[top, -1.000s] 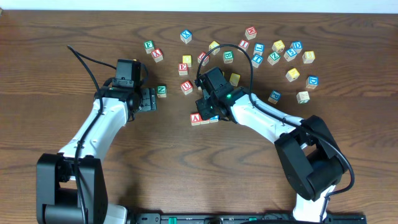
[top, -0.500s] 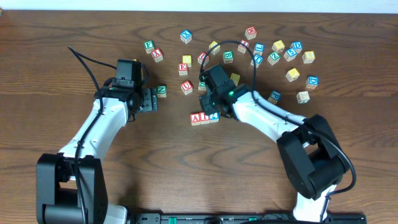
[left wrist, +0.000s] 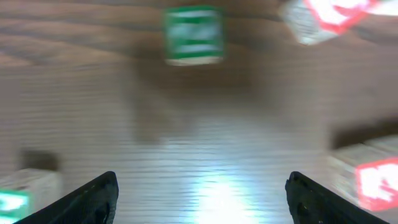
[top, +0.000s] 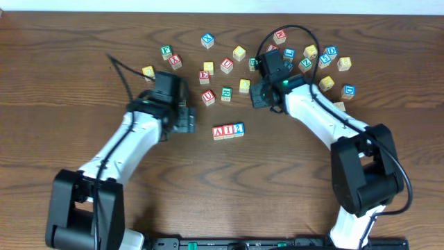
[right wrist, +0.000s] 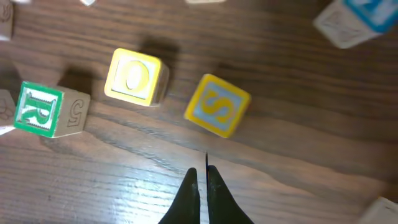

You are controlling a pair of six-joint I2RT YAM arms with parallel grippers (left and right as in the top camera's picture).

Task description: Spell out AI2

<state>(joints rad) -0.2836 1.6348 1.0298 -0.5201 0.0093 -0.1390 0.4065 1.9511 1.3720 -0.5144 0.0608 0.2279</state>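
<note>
Dark wood desk, bare along its near edge. Nearest items: the three task cubes in one row near the desk's middle, reading from the left edge toward the right edge A cube, I cube, 2 cube, each touching its neighbour, letters upright. Change noted: a second ago the right tool sat directly over this row at the 2 cube; it has since lifted off and pulled back toward the far right corner, leaving the row untouched. Judgement: the word reads complete and the placing step looks finished. Left tool has swung in from the left edge and now sits just beside the A cube, slightly farther back and not touching it; its wrist view is motion-blurred, fingers spread wide with nothing between them. Farther on, the right tool is well apart from the row; its wrist view shows the fingers pressed together on nothing, tips aimed at a yellow S cube, with a yellow O cube and green R cube beyond. Spare cubes scattered along the far edge.
</note>
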